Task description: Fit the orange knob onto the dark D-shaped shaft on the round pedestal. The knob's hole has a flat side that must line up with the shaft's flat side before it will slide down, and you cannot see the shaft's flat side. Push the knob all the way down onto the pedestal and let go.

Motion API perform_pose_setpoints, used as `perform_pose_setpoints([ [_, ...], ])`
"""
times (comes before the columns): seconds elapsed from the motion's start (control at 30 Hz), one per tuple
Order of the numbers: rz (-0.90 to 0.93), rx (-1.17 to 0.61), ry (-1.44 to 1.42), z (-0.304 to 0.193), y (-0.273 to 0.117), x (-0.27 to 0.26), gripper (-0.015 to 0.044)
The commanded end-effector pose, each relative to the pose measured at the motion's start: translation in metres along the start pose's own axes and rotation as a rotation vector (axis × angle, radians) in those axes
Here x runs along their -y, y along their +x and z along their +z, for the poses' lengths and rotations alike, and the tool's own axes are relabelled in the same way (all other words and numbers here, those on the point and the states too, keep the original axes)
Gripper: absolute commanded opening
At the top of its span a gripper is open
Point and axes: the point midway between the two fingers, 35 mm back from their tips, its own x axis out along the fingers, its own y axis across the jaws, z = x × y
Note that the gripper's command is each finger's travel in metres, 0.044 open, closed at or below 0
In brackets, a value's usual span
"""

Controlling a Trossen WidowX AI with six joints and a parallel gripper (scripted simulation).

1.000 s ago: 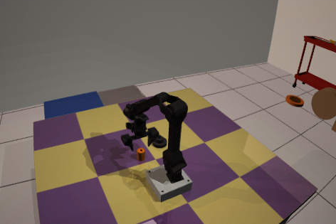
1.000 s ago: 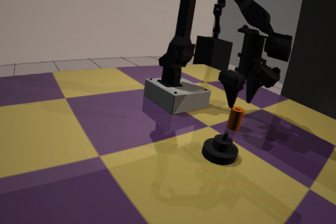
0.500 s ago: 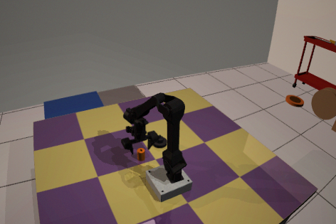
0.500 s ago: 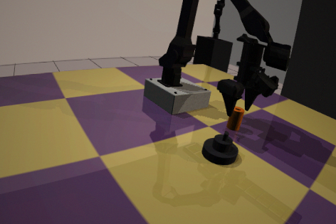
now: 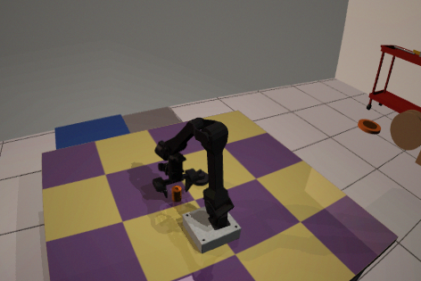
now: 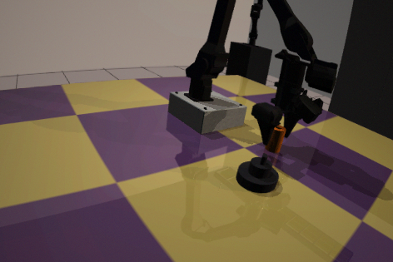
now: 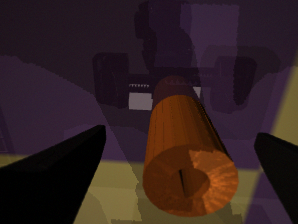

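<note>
The orange knob (image 5: pixel 177 194) (image 6: pixel 275 141) (image 7: pixel 185 127) stands upright on the table, its ribbed side and round top hole showing in the wrist view. A thin dark sliver shows at the left of the hole; the flat side is not clear. My gripper (image 5: pixel 176 192) (image 6: pixel 276 139) (image 7: pixel 179 135) points down and is open, with one finger on each side of the knob and gaps between in the wrist view. The dark round pedestal (image 5: pixel 202 179) (image 6: pixel 256 180) stands apart from the knob, its thin shaft (image 6: pixel 264 159) upright and bare. The shaft's flat side cannot be seen.
The arm's pale base block (image 5: pixel 214 236) (image 6: pixel 222 118) sits on the purple and yellow checkered table (image 5: pixel 76 255) (image 6: pixel 37 234), close to the knob. In the top view, part of the gripper overlaps the pedestal. A red cart (image 5: pixel 392 100) stands on the floor away from the table.
</note>
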Motion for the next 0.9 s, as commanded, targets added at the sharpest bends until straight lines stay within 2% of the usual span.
perform_pose_setpoints([
  [0.0,-0.006,-0.004,0.004,-0.0016,0.0074,0.0011,0.0440],
  [0.23,-0.006,-0.005,0.004,-0.0028,0.0158,0.0015,0.0440],
  [0.57,-0.006,-0.005,0.004,-0.0028,0.0158,0.0015,0.0177],
  [0.73,-0.006,-0.005,0.004,-0.0028,0.0158,0.0015,0.0144],
  [0.87,-0.006,-0.004,0.004,-0.0001,0.0077,0.0004,0.0039],
])
